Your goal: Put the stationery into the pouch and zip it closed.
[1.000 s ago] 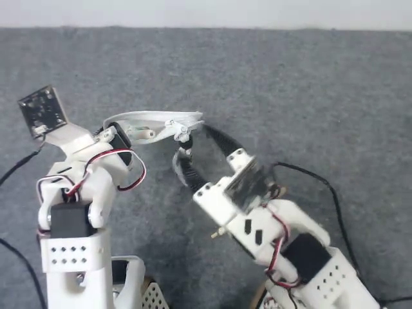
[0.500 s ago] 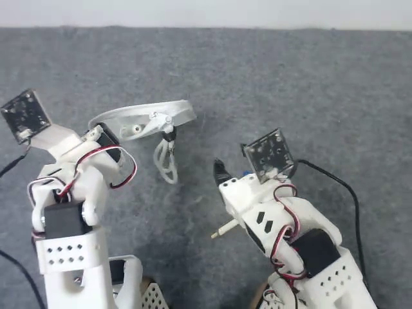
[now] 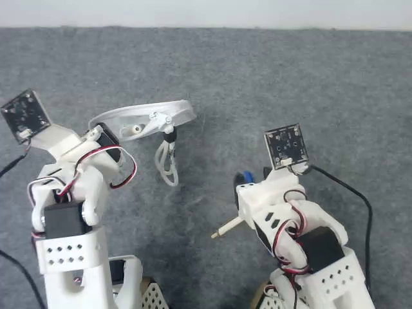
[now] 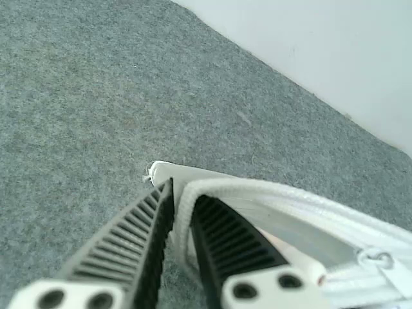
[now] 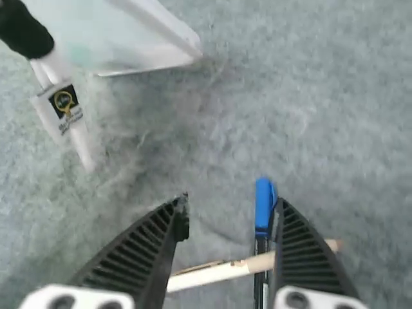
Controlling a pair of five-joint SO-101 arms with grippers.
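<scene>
The white translucent pouch [image 3: 145,119] hangs above the grey carpet. My left gripper [image 3: 122,129] is shut on one end of it. In the left wrist view the ribbed fingers pinch the pouch's zip edge [image 4: 290,199] at the left gripper [image 4: 182,193]; the zip pull [image 4: 380,259] is at the far end. A white strap [image 3: 166,164] dangles from the pouch. My right gripper [image 5: 232,203] stands open low over the carpet, near its own base [image 3: 251,181]. A blue pen [image 5: 264,203] lies against one finger and a wooden pencil [image 5: 219,270] crosses between the fingers.
Grey carpet [image 3: 309,84] covers the table up to a pale wall at the back. The pencil [image 3: 228,226] pokes out beside the right arm's body. Open carpet stretches to the right and behind the pouch.
My right gripper has drawn back from the pouch's strap end toward its base and now sits over the pen and pencil. The pouch and left arm shifted slightly left, and the strap hangs free.
</scene>
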